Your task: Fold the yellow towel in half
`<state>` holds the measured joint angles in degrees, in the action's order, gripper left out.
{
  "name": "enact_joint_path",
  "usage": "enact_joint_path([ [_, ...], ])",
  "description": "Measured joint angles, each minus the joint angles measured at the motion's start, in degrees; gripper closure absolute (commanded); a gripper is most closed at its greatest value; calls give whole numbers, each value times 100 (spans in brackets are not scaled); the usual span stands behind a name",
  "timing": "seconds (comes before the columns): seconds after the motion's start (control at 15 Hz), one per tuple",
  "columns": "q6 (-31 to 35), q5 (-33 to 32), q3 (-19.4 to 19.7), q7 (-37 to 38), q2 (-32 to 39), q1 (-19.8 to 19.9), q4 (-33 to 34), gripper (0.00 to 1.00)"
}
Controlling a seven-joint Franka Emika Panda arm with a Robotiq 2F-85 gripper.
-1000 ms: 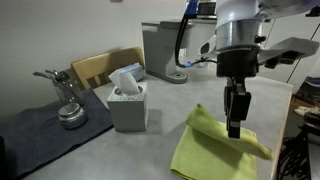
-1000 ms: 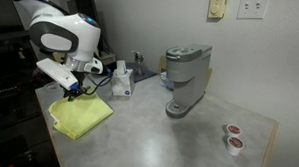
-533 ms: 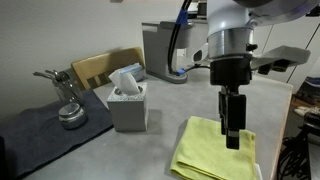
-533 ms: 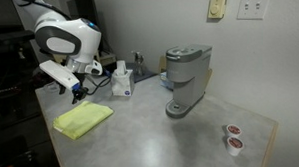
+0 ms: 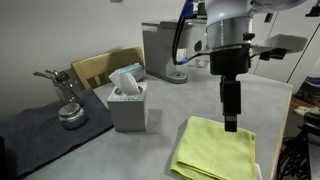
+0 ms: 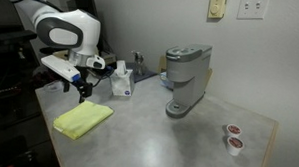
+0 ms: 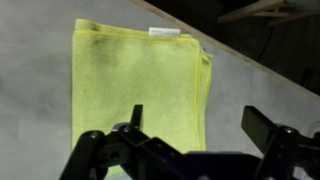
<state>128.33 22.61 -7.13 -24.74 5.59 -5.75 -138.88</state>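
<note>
Fold looks done: yellow towel (image 7: 140, 75) lies doubled (edges stacked). Your gripper (image 5: 231, 123) hangs above it, spread, empty; lift clear.

White rounded arm (image 6: 63, 30) shells, dark joint rings, black cable (image 5: 181, 33) trailing, black jaws.

Grey countertop (image 6: 158, 134); plain white wall (image 6: 142, 23), switch plates (image 6: 251, 7); wooden panel (image 5: 98, 66).

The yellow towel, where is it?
In both exterior views the yellow towel lies folded flat near the edge of the table, under the gripper; the tissue box is its nearest neighbour.
</note>
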Motion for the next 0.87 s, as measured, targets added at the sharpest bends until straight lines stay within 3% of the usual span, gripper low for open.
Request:
enact_joint_path([
  [0.4, -95, -1301, 136, 1159, -569, 2, -38, 0],
  [0.87, -386, -1732, 192, 1690, -1128, 3, -82, 0],
])
